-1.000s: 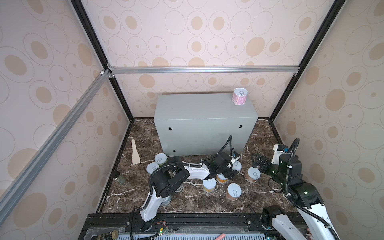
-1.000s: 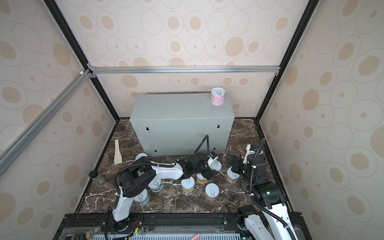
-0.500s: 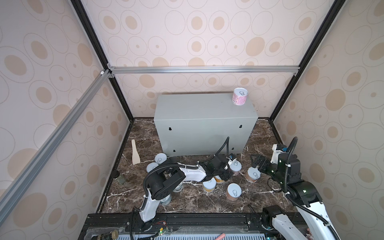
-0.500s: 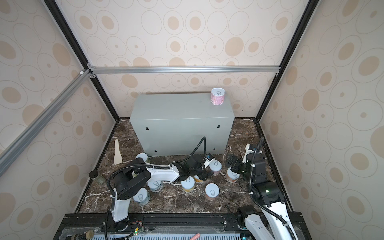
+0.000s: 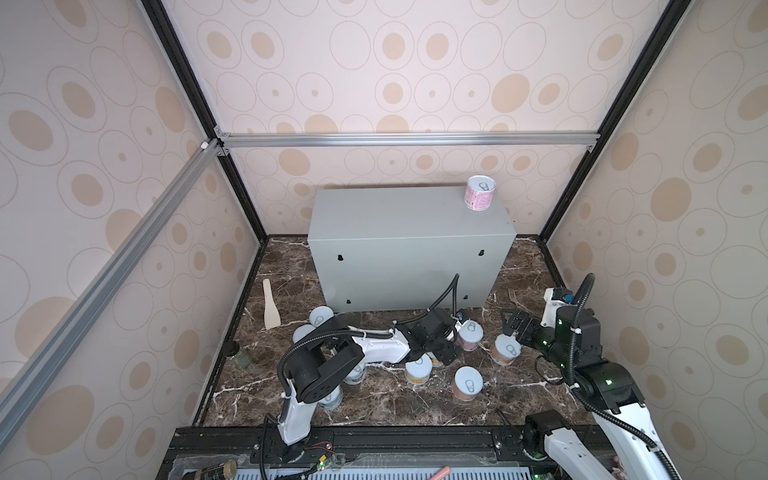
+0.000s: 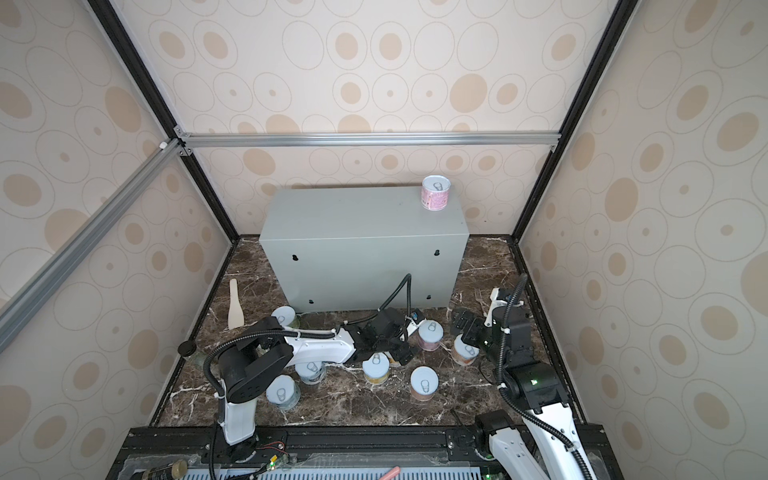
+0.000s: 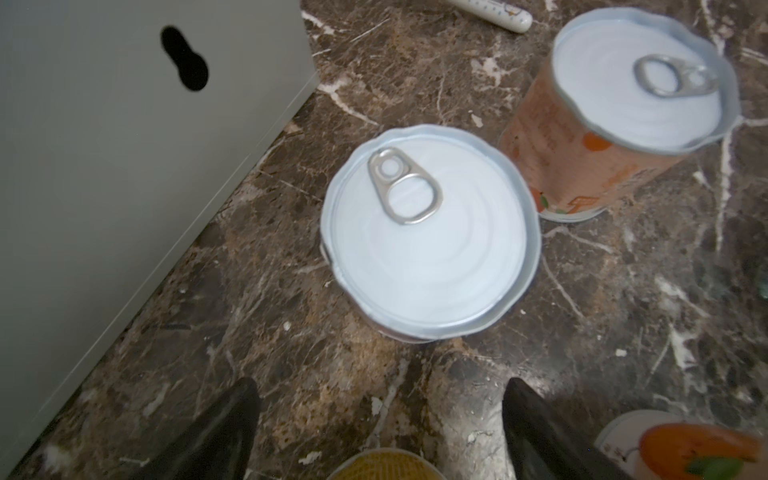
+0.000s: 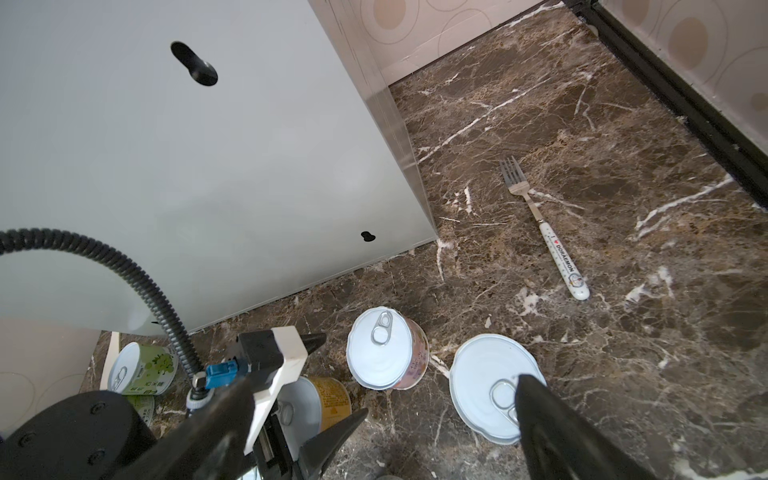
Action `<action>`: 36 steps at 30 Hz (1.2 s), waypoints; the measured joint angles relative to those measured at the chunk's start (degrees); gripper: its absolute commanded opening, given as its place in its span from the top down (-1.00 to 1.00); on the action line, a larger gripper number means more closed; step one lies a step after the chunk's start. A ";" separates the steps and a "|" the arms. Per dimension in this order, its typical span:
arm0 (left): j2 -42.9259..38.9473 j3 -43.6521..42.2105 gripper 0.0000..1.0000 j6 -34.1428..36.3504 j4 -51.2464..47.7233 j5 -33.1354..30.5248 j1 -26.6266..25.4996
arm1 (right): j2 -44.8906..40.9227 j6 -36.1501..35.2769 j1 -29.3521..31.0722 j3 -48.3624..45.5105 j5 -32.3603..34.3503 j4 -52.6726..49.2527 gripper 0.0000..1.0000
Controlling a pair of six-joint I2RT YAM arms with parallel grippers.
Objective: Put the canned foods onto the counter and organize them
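The left fingers are standing wide and empty with a short pink-labelled tin can, pale pull-tab lid up, just ahead. The right fingers, also wide and empty, are hovering over an orange-labelled can. Both are looking light, smooth and thin-walled, calling for a gentle squeeze across the label wall. Farther out I am counting nine cans on the dark brown marble surface and one pink can on the large light-grey metal box.

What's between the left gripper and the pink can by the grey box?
Only bare marble floor between the open left gripper and the pink can; the left wrist view shows it.
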 measured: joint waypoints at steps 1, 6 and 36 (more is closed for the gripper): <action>0.52 1.75 -0.88 0.55 -1.03 0.68 0.00 | 0.00 0.00 0.00 0.00 0.00 0.00 -1.00; 4.09 9.05 -0.88 2.78 -4.09 3.26 0.00 | -0.20 -0.22 0.00 0.00 0.04 -0.04 -0.99; 15.63 19.74 -0.85 3.48 -4.20 3.87 0.00 | -0.20 -0.28 0.00 -0.02 -0.20 0.02 -1.00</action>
